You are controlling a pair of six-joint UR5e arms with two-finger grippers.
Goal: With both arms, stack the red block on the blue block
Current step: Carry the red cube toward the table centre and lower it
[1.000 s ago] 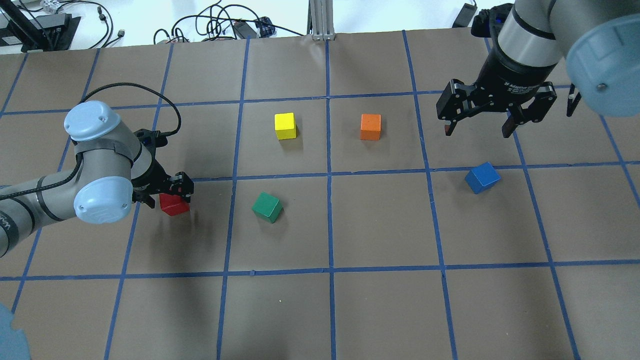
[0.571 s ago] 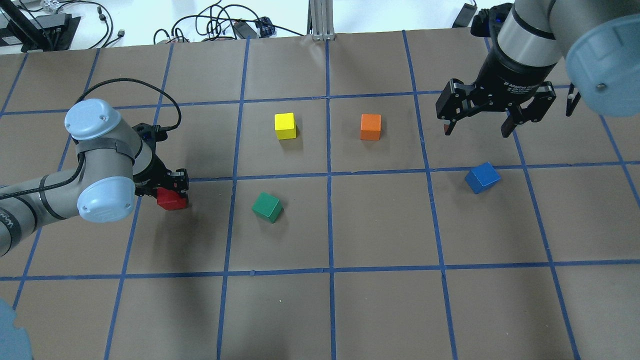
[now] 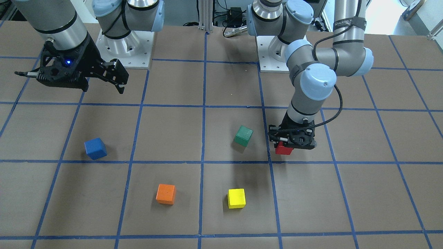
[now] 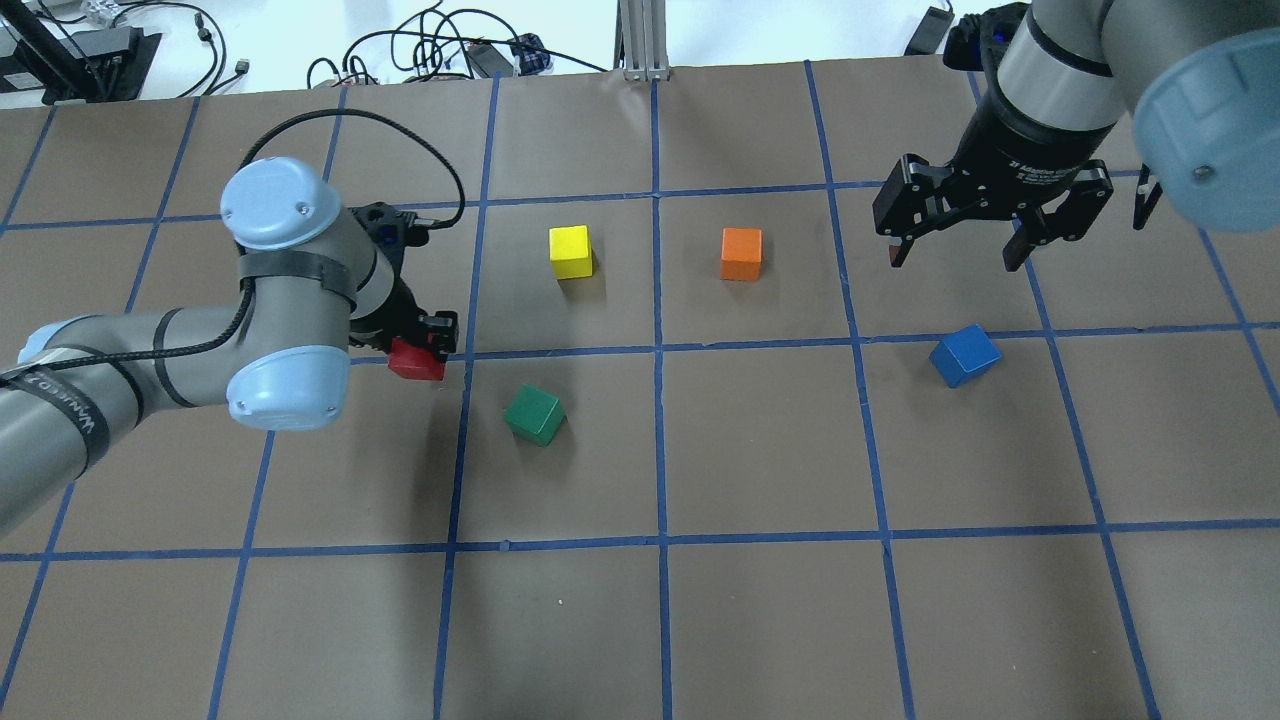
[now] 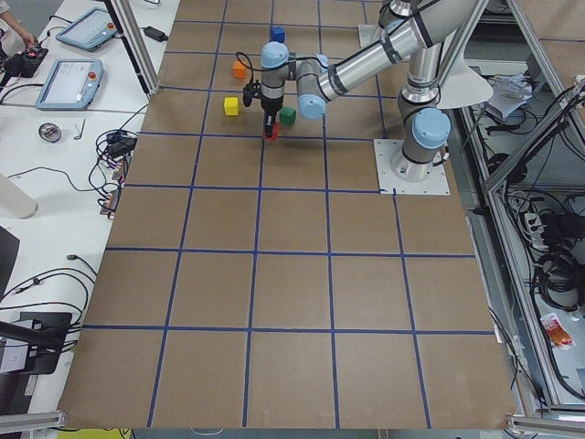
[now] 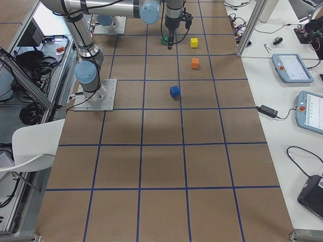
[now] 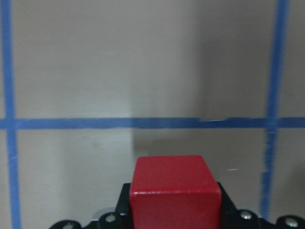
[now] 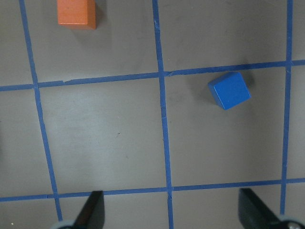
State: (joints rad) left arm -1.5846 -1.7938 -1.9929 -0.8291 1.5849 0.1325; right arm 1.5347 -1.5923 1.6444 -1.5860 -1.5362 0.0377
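Left claw [image 4: 420, 350]: pressed onto the red block [image 4: 415, 362], one finger on each of two opposite faces. The left wrist view shows the red block [image 7: 175, 191] seated between the black fingers, with its top and front faces exposed. It appears held clear of the tabletop [image 4: 760, 450], over a blue tape line.

Right claw [image 4: 955, 262]: fingers spread wide, nothing between them, raised above the tabletop.

Blue block [image 4: 965, 355]: on the tabletop, near the right claw but apart from it and untouched. In the right wrist view the blue block [image 8: 229, 90] lies ahead of the spread fingers [image 8: 93, 210], turned askew to the tape grid, just inside a tape line. It is well apart from the left claw.

Other items: green block [image 4: 534, 414] on the tabletop near the left claw, on the side toward the right claw, not touching. Yellow block [image 4: 571, 251] and orange block [image 4: 741, 253] sit between the two claws, farther from the robot.
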